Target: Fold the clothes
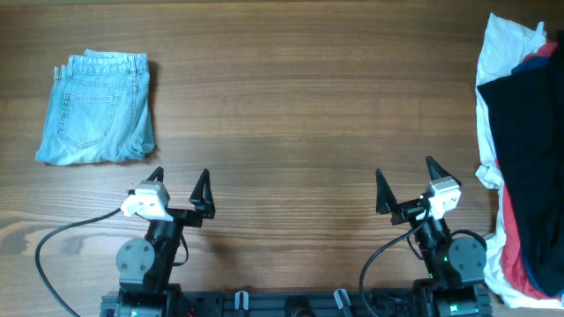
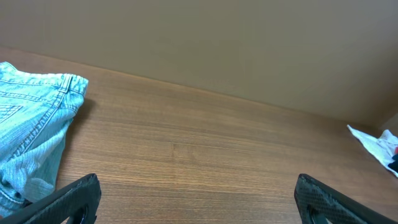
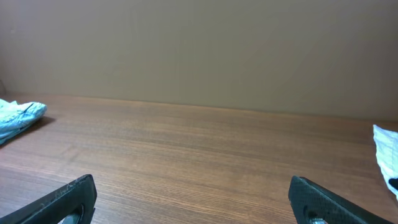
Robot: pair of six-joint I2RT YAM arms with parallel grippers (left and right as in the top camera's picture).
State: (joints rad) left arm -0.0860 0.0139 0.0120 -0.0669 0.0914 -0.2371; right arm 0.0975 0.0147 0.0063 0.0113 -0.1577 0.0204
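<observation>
The light blue denim shorts point(image 1: 97, 109) lie folded into a compact block at the far left of the table, back pocket up. They show at the left edge of the left wrist view point(image 2: 31, 130) and as a small patch in the right wrist view point(image 3: 18, 116). My left gripper point(image 1: 181, 180) is open and empty near the front edge, below and right of the shorts; its fingers frame bare wood point(image 2: 198, 193). My right gripper point(image 1: 407, 180) is open and empty near the front right point(image 3: 193, 196).
A pile of white, dark navy and red garments point(image 1: 524, 158) fills the right edge of the table; its white edge shows in the left wrist view point(image 2: 376, 144) and the right wrist view point(image 3: 387, 146). A brown wall stands behind the table.
</observation>
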